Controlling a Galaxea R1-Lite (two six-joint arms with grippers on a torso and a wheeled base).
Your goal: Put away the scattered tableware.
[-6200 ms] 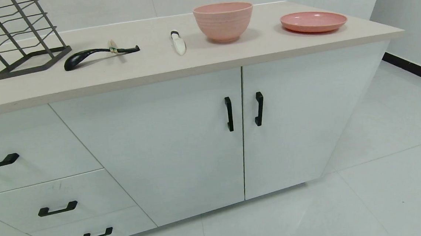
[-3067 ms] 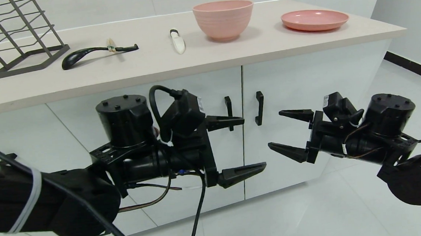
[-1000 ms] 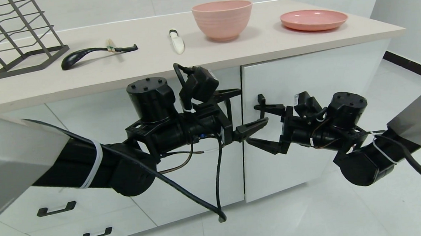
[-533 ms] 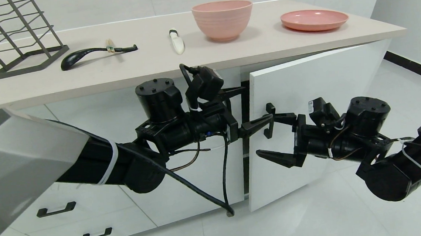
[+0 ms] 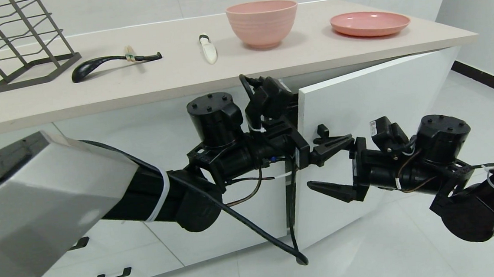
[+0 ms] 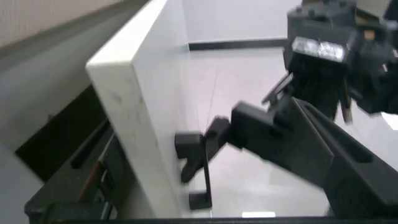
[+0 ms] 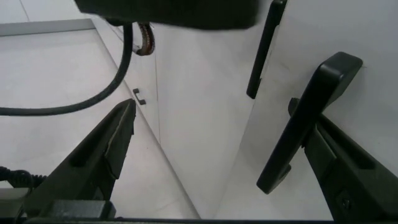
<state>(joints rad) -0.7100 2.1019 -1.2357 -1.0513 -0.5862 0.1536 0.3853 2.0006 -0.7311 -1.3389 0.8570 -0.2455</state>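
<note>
I'm opening the door (image 5: pixel 378 90): right end effector (image 5: pixel 314 165), spread open, hooks the handle (image 5: pixel 322 131); left end effector's (image 5: pixel 303 148) state I cannot tell. Next, swing the door wide.

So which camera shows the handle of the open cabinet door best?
The right wrist view: the handle stands nearly whole against the door, both mounts visible. The left wrist view shows it smaller and side-on. In the head view the left gripper's lower finger covers most of it.
</note>
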